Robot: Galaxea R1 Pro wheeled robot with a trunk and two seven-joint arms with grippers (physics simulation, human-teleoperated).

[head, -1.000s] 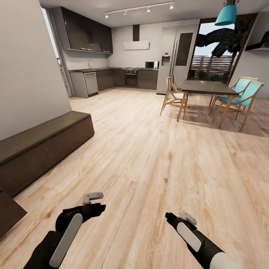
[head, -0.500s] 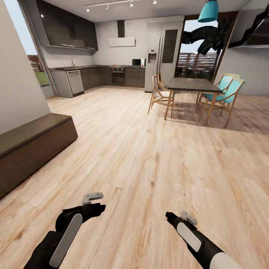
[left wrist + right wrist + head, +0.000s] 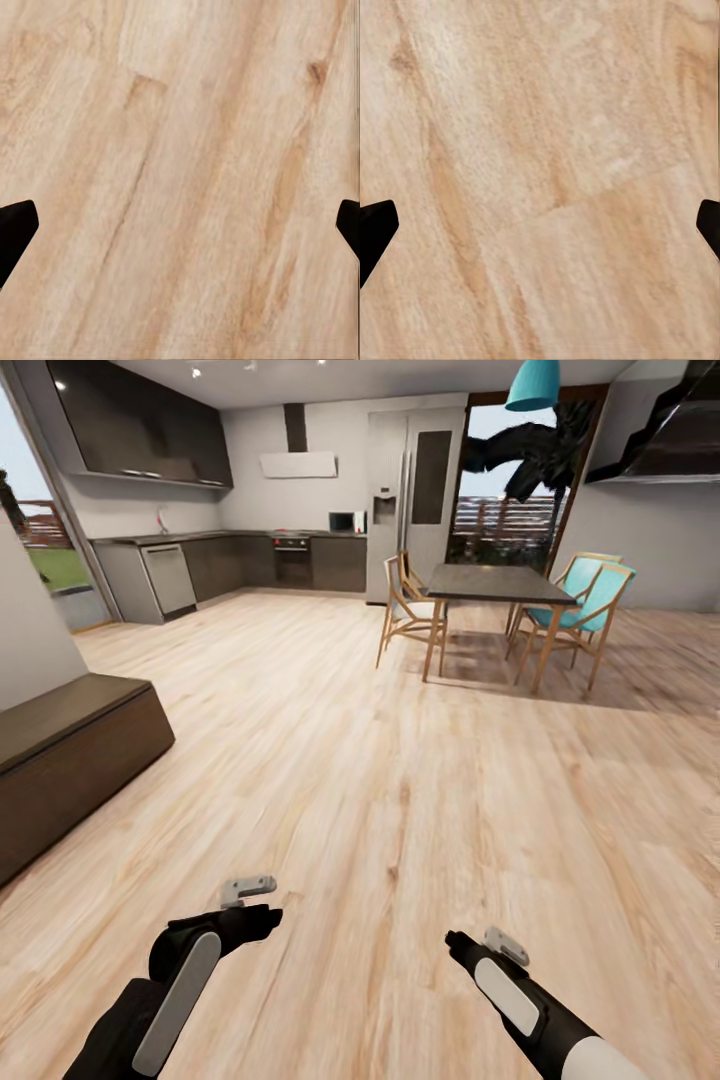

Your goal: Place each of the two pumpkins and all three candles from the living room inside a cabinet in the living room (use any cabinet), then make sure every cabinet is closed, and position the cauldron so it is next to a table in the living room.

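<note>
A long, low dark-brown wooden cabinet [image 3: 70, 760] is lying against the wall well off to the left of the left gripper [image 3: 250, 887] and ahead of it, its long axis running away from the robot toward the kitchen, its front closed. Of the two arms, the left is the nearer to it, so any reach for that unit would likely fall to that side once the base is turning back. The left gripper is hanging low over the pale wood-plank floor [image 3: 400, 810] holding nothing, its fingers [image 3: 16, 225] standing wide apart at the edges of the wrist view with bare planks between them. To its right, the right gripper [image 3: 480, 938] is hovering at the same height, likewise spread and empty over the floor. Far ahead of the right gripper and somewhat to its right, a dark-topped dining table [image 3: 495, 585] is standing among pale wooden chairs, two with teal seats [image 3: 585, 605], under a teal pendant lamp [image 3: 532, 385]. Pumpkins, candles and cauldron are not in sight from here. Compared with half a second ago, the whole view is swinging rightward: the cabinet is sliding toward the picture's left edge, while both arms are keeping their pose.
</note>
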